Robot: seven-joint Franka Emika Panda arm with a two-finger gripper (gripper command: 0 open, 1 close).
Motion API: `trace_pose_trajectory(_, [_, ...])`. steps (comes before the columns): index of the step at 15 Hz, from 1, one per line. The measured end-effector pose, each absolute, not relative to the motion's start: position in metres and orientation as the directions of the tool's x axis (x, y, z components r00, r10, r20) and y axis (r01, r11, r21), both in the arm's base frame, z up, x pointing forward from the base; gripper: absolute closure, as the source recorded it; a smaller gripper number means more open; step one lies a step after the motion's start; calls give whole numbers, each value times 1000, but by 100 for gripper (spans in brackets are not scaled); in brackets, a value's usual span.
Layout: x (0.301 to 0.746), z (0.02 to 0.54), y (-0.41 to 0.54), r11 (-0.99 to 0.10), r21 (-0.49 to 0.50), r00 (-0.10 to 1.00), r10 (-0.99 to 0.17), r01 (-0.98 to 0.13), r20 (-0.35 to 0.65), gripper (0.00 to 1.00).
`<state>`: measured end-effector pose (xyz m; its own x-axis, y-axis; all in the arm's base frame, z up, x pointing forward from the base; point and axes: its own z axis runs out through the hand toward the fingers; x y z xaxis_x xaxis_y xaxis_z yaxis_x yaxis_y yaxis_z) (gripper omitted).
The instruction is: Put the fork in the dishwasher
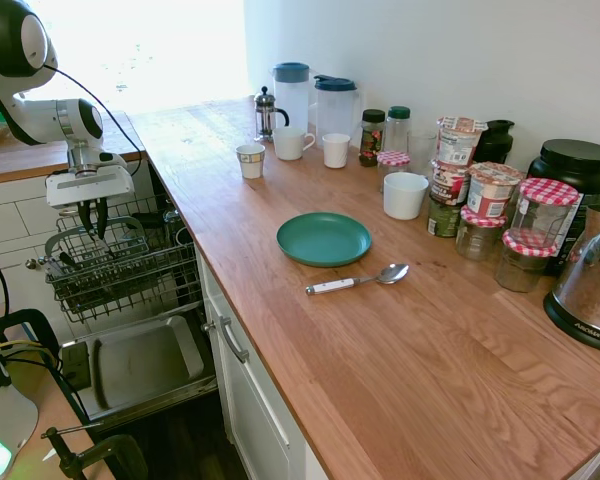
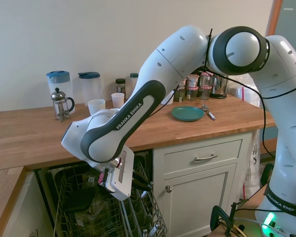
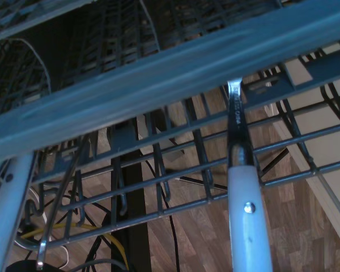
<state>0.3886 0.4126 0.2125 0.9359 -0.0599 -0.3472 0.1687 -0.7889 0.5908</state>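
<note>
Dark grey wire made up the rack (image 1: 120,265) of the dishwasher (image 1: 140,365), and the gripper (image 1: 92,222) hung directly over it, fingers pointing down among the upper wires. The fork (image 3: 245,209) showed in the wrist view as a white handle with a rivet and a slim metal neck running down toward the rack's grid. Judging by that and by the thin dark shape below the fingers in the first exterior view, the gripper was clamped on the fork's handle, though neither exterior view showed the contact sharply. The fork's head appeared level with, or just past, a thick rail of the rack, below the gripper.

The step in hand looked like lowering and releasing. Doing it well would mean keeping the fork upright, steering its head into a gap between wires rather than onto a rail, and opening only once the head sat low enough that it could not tip out. A straight lift afterwards would avoid snagging the wires.

Far to the gripper's side, up on the wooden surface (image 1: 400,360), a spoon (image 1: 355,281) lay beside a green plate (image 1: 323,238), untouched.
</note>
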Motion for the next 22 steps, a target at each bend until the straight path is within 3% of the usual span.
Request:
trace_pose_trajectory(9, [387,225,423,-799,578,943,-44,166,-331,0])
trace_pose_trajectory(22, [338,386,413,-898,440,992,-28,28,-120,0])
